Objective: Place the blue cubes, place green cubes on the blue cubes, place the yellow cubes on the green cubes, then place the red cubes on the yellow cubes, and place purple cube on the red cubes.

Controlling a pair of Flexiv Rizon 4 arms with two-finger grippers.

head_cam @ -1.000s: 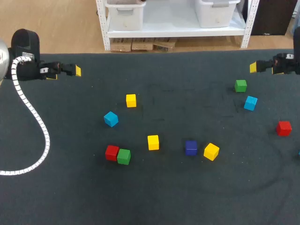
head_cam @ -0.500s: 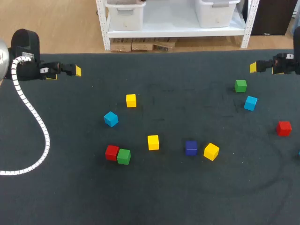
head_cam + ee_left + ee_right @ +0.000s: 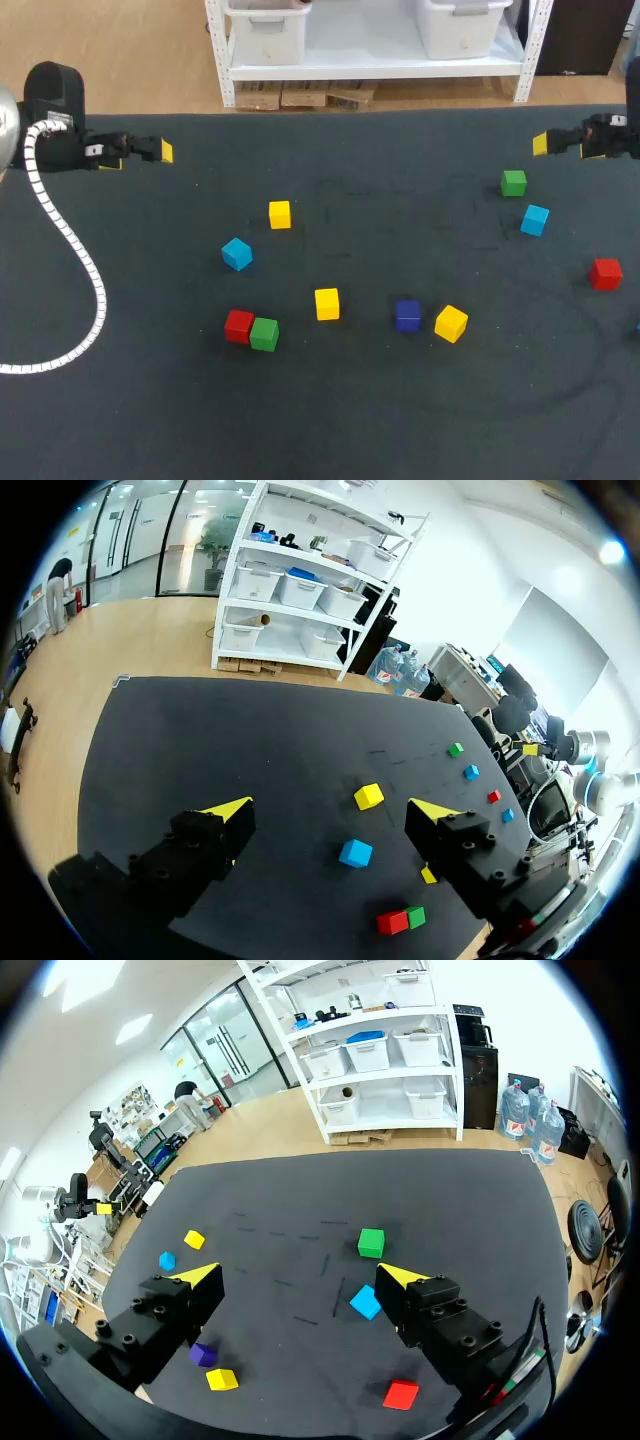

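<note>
Loose cubes lie scattered on the dark table. In the head view the left half holds a yellow cube [image 3: 280, 214], a light blue cube [image 3: 237, 253], and a red cube [image 3: 238, 325] touching a green cube [image 3: 264, 334]. Near the middle lie a yellow cube [image 3: 327, 303], a dark purple-blue cube [image 3: 407, 315] and a tilted yellow cube [image 3: 451, 323]. At the right are a green cube [image 3: 514, 182], a light blue cube [image 3: 535, 220] and a red cube [image 3: 605, 273]. My left gripper [image 3: 330, 810] is open at the far left edge, empty. My right gripper [image 3: 300, 1275] is open at the far right edge, above the green cube [image 3: 371, 1242].
A white ribbed cable [image 3: 75, 260] from the left arm loops over the table's left side. A sliver of another blue cube [image 3: 637, 325] shows at the right border. The table's near half and the strip behind the cubes hold nothing else.
</note>
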